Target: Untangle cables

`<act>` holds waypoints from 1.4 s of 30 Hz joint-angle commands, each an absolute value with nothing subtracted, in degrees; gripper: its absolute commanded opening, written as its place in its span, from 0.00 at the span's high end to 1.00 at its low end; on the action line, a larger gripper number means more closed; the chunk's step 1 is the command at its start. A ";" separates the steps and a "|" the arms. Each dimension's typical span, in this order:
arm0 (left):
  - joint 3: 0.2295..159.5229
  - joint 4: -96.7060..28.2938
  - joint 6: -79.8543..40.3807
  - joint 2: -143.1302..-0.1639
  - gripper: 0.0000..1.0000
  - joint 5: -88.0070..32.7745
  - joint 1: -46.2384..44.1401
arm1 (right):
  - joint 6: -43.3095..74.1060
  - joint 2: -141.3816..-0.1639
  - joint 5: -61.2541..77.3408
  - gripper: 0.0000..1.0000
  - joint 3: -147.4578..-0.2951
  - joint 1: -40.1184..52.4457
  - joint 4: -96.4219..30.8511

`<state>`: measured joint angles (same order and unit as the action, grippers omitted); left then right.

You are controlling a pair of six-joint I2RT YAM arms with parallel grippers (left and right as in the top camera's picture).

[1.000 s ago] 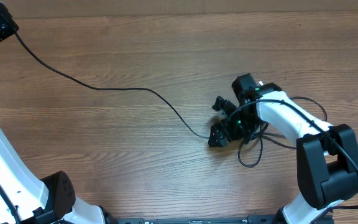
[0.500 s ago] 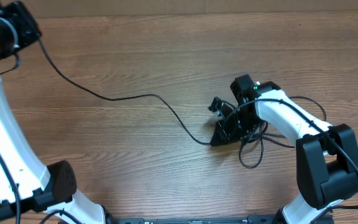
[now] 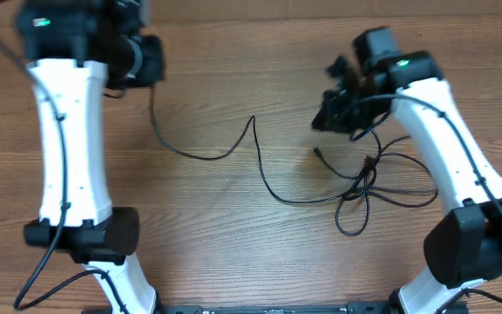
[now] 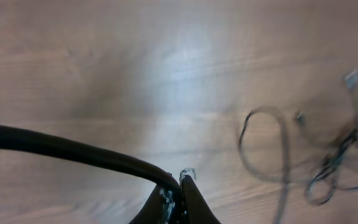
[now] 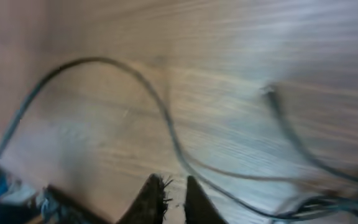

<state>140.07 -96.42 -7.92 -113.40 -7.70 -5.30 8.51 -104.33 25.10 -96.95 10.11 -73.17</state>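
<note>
Thin black cables lie on the wooden table. One long strand (image 3: 256, 144) runs from my left gripper (image 3: 146, 63) at the back left, bends across the middle and joins a tangle (image 3: 362, 187) at the right. My left gripper (image 4: 180, 182) is shut on that strand (image 4: 73, 149). A loose plug tip (image 3: 318, 151) lies left of the tangle. My right gripper (image 3: 331, 112) hovers behind the tangle. In the blurred right wrist view its fingertips (image 5: 174, 183) stand a narrow gap apart with nothing seen between them, over a curved strand (image 5: 160, 106).
The left arm's white links (image 3: 68, 139) stretch along the left side, and the right arm's white links (image 3: 447, 148) pass over the tangle's right part. The tangle (image 4: 337, 165) shows blurred at the right of the left wrist view.
My left gripper swung right from the far back-left corner with the strand, which now lies slack and bent. My right gripper left the tangle and moved back, its jaws much narrower than before.
</note>
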 commanded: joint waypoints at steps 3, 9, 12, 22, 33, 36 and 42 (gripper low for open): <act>125.99 -96.36 -13.56 -114.13 0.91 8.25 -9.06 | 11.90 -104.16 22.52 0.79 -98.74 3.31 -75.31; 119.98 -92.84 -20.21 -114.02 0.63 13.39 -9.04 | 9.58 -104.16 22.55 0.67 -98.74 -2.17 -76.93; 121.34 -88.79 -17.47 -112.64 0.38 10.81 -9.87 | 8.93 -104.16 22.48 0.45 -98.72 -4.21 -78.11; 120.44 -85.25 18.50 -112.40 0.30 -24.23 -22.20 | 9.37 -104.16 20.53 0.23 -98.70 -7.86 -79.40; 99.55 -63.11 28.64 -112.51 0.31 -24.27 -40.32 | 6.96 -104.16 18.81 0.11 -98.70 -8.23 -80.09; 92.99 -55.18 31.66 -112.51 0.32 -24.21 -42.00 | 6.98 -104.16 18.41 0.11 -98.70 -8.23 -80.29; 82.89 -39.35 29.87 -112.51 0.31 -24.23 -42.78 | 6.98 -104.16 18.44 0.11 -98.70 -8.21 -80.25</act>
<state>86.89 -44.16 28.97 -113.78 -23.42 -42.68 7.60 -104.33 19.05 -97.49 -7.94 -80.49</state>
